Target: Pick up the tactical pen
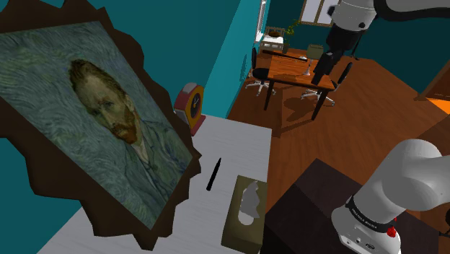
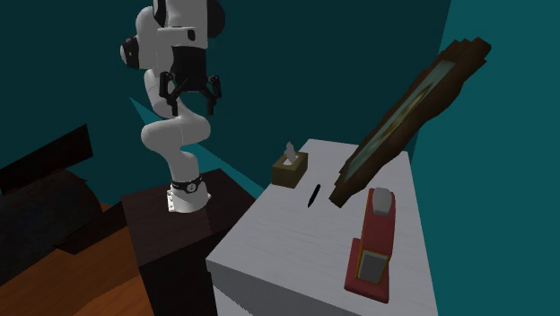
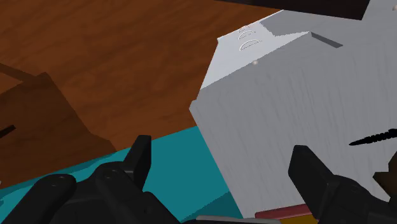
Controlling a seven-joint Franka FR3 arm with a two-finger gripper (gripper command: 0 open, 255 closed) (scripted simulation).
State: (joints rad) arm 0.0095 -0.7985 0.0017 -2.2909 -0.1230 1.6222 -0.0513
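The tactical pen (image 1: 214, 174) is a slim black stick lying flat on the white table (image 1: 238, 144), between the big framed portrait and the tissue box. It also lies on the tabletop in the second exterior view, pen (image 2: 313, 195), and off past one finger in the wrist view, pen (image 3: 375, 138). My black gripper (image 2: 189, 100) hangs high in the air beside the table, well away from the pen. Its fingers (image 3: 141, 153) stand wide apart with nothing between them. In the shoulder view the gripper (image 1: 324, 66) is at the upper right.
A large framed portrait (image 1: 94, 115) leans over the table close to the pen. A tan tissue box (image 1: 245, 213) stands by the table edge nearest my dark stand (image 1: 317, 202). A red clock (image 2: 372, 242) sits at the table's other end. Wooden floor (image 3: 95, 57) lies below.
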